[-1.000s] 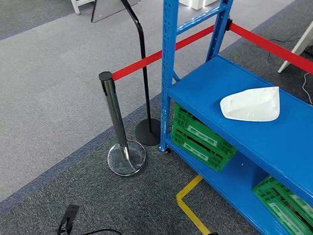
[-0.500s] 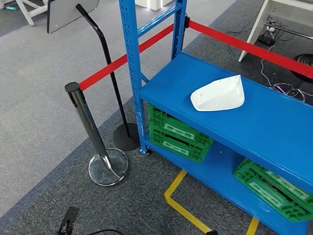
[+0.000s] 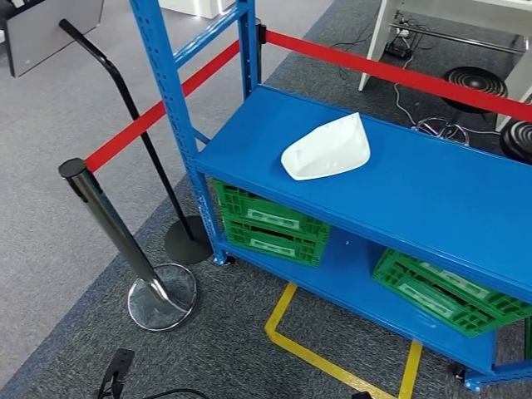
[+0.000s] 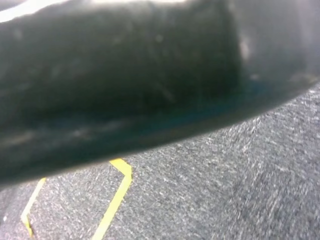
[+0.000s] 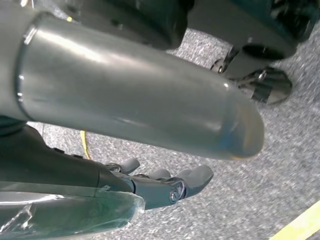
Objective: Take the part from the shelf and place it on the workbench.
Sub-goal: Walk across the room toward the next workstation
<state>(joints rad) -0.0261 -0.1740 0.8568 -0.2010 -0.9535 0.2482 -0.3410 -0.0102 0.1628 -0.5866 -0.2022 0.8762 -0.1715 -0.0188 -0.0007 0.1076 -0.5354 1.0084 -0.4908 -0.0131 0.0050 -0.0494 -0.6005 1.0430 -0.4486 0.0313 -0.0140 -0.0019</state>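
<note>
Down by the carpet the right hand hangs with its fingers apart, holding nothing; the left hand's fingers I cannot make out. Yellow floor tape lies near. Farther on, the white part rests on the blue shelf, above green crates.

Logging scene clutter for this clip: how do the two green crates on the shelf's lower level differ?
The left green crate sits under the white part, near the shelf's blue corner post. The right green crate lies further along, looks flatter and is partly hidden by the upper shelf board. Both are green, slatted, with pale labels.
</note>
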